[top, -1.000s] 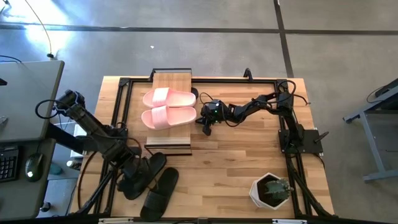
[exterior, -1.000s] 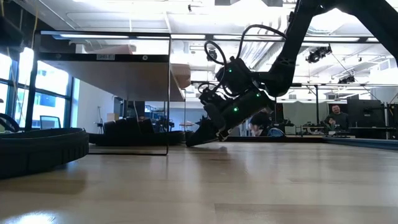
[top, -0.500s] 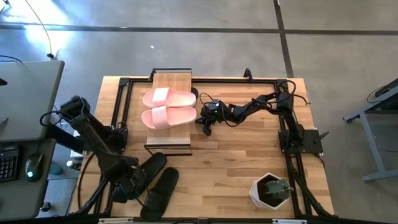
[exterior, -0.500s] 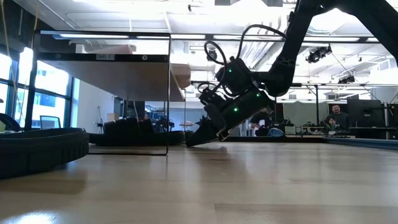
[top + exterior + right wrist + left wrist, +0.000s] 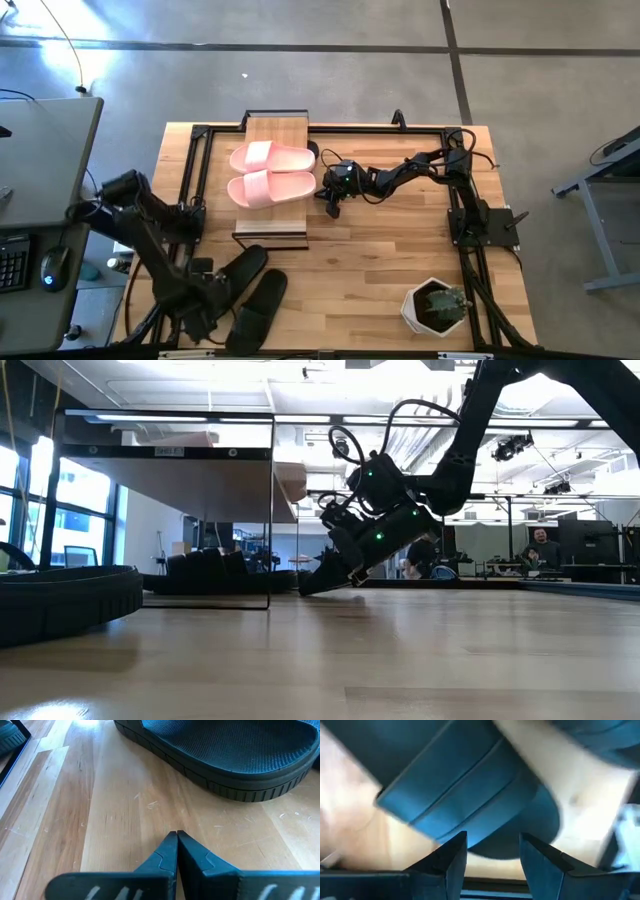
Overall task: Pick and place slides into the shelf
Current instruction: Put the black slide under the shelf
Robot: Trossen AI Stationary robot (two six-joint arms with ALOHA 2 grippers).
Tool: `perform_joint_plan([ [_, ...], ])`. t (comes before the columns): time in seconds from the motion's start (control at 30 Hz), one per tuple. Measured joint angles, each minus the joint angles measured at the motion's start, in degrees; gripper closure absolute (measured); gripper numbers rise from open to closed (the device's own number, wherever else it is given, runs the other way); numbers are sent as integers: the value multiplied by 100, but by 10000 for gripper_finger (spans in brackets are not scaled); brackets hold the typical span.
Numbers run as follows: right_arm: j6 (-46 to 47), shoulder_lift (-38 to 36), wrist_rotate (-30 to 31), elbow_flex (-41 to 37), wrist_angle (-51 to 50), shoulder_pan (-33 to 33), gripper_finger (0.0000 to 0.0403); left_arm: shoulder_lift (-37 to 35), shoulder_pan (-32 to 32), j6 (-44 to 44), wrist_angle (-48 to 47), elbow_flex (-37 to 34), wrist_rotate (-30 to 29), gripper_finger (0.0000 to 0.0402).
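Note:
The pale pink pair (image 5: 270,172) lies side by side on the shelf's (image 5: 272,232) wooden top. Two black slides (image 5: 240,272) (image 5: 258,305) lie flat on the table near its near-left corner; one shows in the low view (image 5: 60,600). My left gripper (image 5: 205,322) hovers open at the near edge beside them; in its wrist view (image 5: 492,852) a black slide's rounded end (image 5: 520,830) lies just ahead of the fingers. My right gripper (image 5: 332,207) (image 5: 176,837) is shut, tips low over the wood right of the shelf, with another black slide (image 5: 225,755) ahead.
A potted plant in a white pot (image 5: 436,305) stands near the near-right corner. A black frame (image 5: 190,180) runs around the table's edges. Bare wood (image 5: 380,250) lies between shelf and plant. A desk with mouse and keyboard (image 5: 40,250) is off the left edge.
My left arm has drawn back from above the black slides toward the table's near-left edge, its gripper now lower in the high view. The black slides lie where they were. My right arm has kept still.

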Motion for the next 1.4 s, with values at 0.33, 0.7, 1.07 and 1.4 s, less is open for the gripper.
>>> perform_joint_plan([
  [0.33, 0, 0, 3, 0, 4, 0, 402, 967, -641, -677, -1509, 1166, -952, 236],
  [0.7, 2, 2, 7, -2, 7, 0, 402, 2157, -869, -389, -1797, 1856, -1096, 236],
  [1.07, 20, 2, 11, -4, 33, 0, 402, 2887, -907, -218, -2425, 2589, -1735, 236],
  [1.4, 17, 2, 13, -4, 33, 2, 402, 3218, -907, -391, -2747, 2583, -1732, 236],
])
